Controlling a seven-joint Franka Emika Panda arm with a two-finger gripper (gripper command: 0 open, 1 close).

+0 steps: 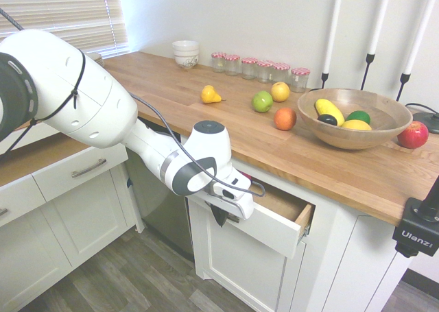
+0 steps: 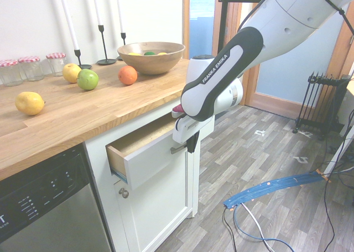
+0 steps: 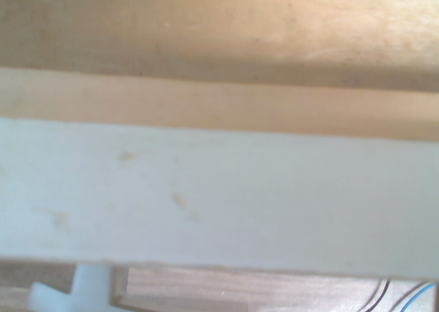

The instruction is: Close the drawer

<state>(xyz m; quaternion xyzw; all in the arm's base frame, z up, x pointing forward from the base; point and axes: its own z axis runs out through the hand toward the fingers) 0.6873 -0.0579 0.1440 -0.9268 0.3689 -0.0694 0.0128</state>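
One drawer (image 2: pixel 148 166) pulled partway out, gripper (image 2: pixel 192 145) right at the front.
Sticking out from the white cabinet (image 2: pixel 157 207) under the wooden worktop (image 1: pixel 240 130), bare wood bottom on show. Gripper clenched shut, pointing down near the silver handle (image 2: pixel 178 149), can't tell if touching. Up top: a wooden bowl (image 1: pixel 350 135) of fruit, an orange (image 1: pixel 285 118) just beside it, plus red-checked lidded jars (image 1: pixel 248 68) along the back, near a stacked set of white bowls (image 1: pixel 186 53).

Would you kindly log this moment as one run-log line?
task: close drawer | drawer: partly open | pincer: shut, at drawer front | fruit bowl: on counter
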